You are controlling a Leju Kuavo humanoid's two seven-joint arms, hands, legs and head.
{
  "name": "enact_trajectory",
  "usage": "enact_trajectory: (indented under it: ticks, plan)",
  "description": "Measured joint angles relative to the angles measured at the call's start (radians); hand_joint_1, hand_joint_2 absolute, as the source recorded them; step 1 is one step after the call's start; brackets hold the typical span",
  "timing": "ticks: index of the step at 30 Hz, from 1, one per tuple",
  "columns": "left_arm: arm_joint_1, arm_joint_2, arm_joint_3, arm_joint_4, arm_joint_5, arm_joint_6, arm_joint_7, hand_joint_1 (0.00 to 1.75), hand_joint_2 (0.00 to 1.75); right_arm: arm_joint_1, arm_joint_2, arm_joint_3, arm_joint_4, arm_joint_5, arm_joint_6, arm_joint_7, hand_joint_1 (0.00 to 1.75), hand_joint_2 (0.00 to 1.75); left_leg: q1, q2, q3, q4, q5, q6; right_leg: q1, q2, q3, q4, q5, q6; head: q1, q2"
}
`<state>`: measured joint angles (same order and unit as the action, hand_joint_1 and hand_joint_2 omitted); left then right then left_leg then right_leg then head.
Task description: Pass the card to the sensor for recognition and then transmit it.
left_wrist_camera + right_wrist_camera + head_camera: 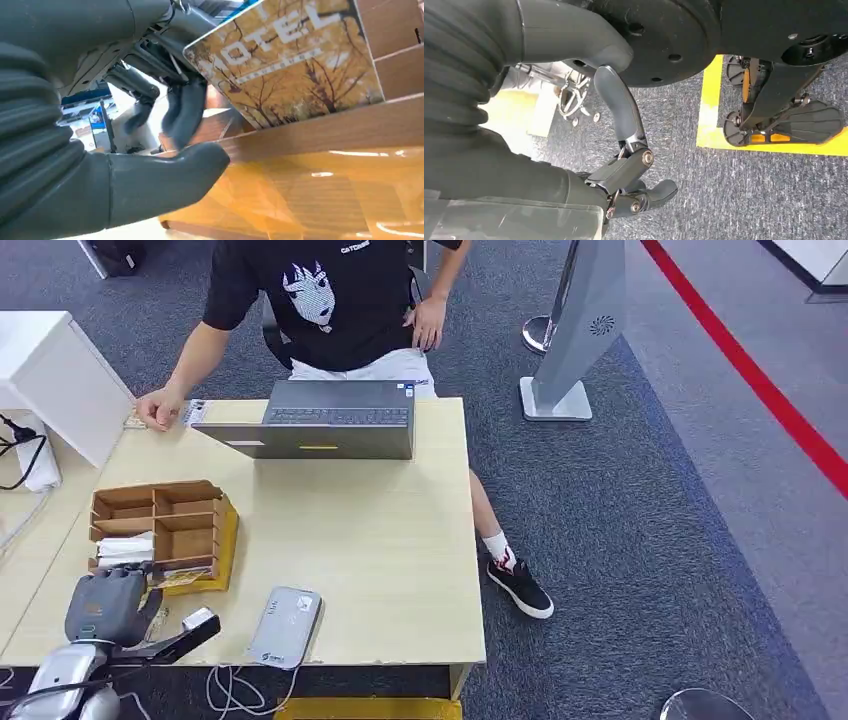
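Observation:
The card (290, 60), printed with yellow autumn trees and the word HOTEL, stands tilted at the near edge of the wooden organizer box (160, 520). My left hand (105, 605) is at the table's near left corner and is open beside the card (180, 580). Dark fingers (185, 110) are beside the card's edge, while the thumb (165, 180) lies below along the box wall. The grey sensor pad (285, 627) lies flat near the front edge, right of my left hand. My right hand (629, 165) hangs over the carpet, fingers loosely bent, holding nothing.
A person sits behind the table (380, 540) with one hand (158, 410) on its far left corner. A grey laptop (320, 420) stands at the far edge. A white cabinet (50, 380) is at the left, and a silver stand (580, 330) on the carpet to the right.

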<state>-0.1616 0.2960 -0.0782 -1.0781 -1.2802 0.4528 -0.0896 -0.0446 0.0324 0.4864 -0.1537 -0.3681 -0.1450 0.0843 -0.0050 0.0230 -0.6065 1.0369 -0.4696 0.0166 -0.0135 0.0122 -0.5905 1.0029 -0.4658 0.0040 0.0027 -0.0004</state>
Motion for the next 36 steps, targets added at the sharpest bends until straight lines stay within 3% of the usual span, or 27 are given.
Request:
enact_trajectory:
  ticks: [23,36]
  plan:
    - [0.007,-0.001,0.0,-0.017,0.005,0.024,0.004,0.0,1.75,0.0,0.0,0.002,0.0,-0.005,0.0,0.0,0.0,1.75,0.0,0.0,0.0,0.0,0.0,0.0,0.0,0.0,0.0,0.0,0.0,0.0,0.0,0.0]
    - [0.005,-0.032,-0.01,-0.023,-0.04,0.024,-0.003,0.0,1.75,0.0,0.0,0.003,0.001,-0.009,0.0,0.0,0.0,1.75,0.0,0.0,0.0,0.0,0.0,0.0,0.0,0.0,0.0,0.0,0.0,0.0,0.0,0.0]
